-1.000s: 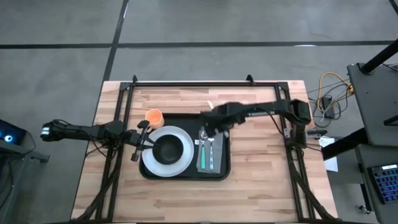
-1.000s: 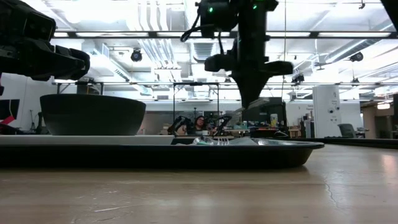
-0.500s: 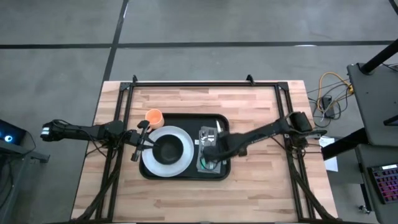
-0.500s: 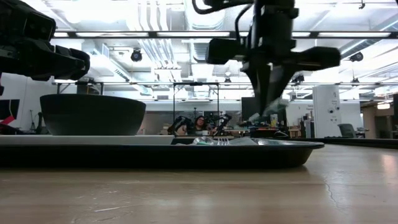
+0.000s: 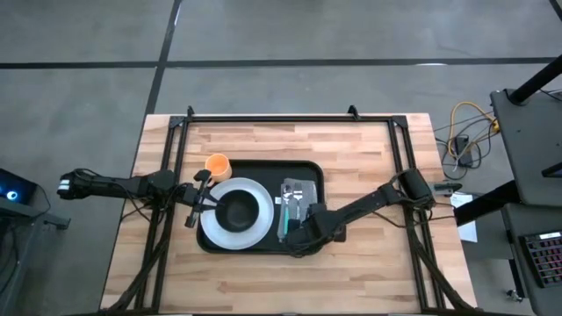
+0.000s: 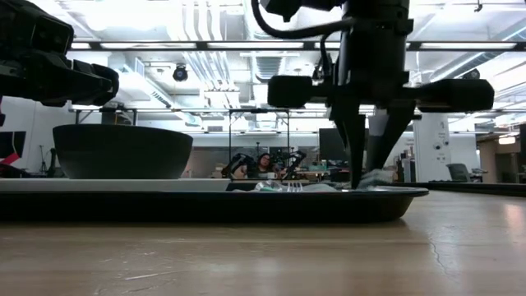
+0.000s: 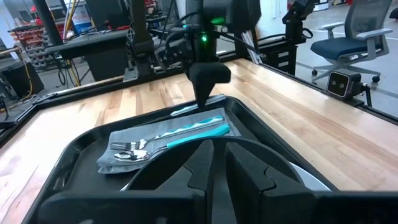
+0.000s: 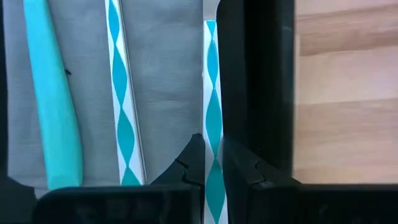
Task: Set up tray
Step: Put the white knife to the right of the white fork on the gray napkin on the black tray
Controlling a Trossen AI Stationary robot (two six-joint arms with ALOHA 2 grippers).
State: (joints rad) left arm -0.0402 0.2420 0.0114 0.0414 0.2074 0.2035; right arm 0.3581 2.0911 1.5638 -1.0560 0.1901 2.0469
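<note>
The black tray (image 5: pixel 263 248) lies mid-table. On it a dark bowl (image 5: pixel 235 211) sits on a white plate (image 5: pixel 253 230), and to their right a grey napkin (image 5: pixel 288 216) carries cutlery with teal handles (image 7: pixel 199 132). My right gripper (image 8: pixel 211 167) is shut and points down over the napkin's near end, close to the tray's right rim (image 8: pixel 255 87). My left gripper (image 7: pixel 217 177) waits shut and level at the tray's left side, holding nothing. My right gripper stands with its fingertips shut on the teal-patterned handle of a knife at the napkin's right edge (image 8: pixel 213 106), coming from above. In the low view its fingers (image 6: pixel 359 156) reach down to the cloth's height. Whether they touch the cloth, I cannot tell.
An orange cup (image 5: pixel 218 164) stands in the tray's far left corner. Bare wooden table (image 5: pixel 369 263) lies to the right of and in front of the tray. Black frame rails (image 5: pixel 290 118) border the table's far edge and its sides.
My right gripper has swung from the napkin's far end toward the table's near edge, come down lower, and rolled about its own axis, staying shut. The napkin, spoon, fork, plate and bowl have kept their places, but the knife has moved with my right gripper.
</note>
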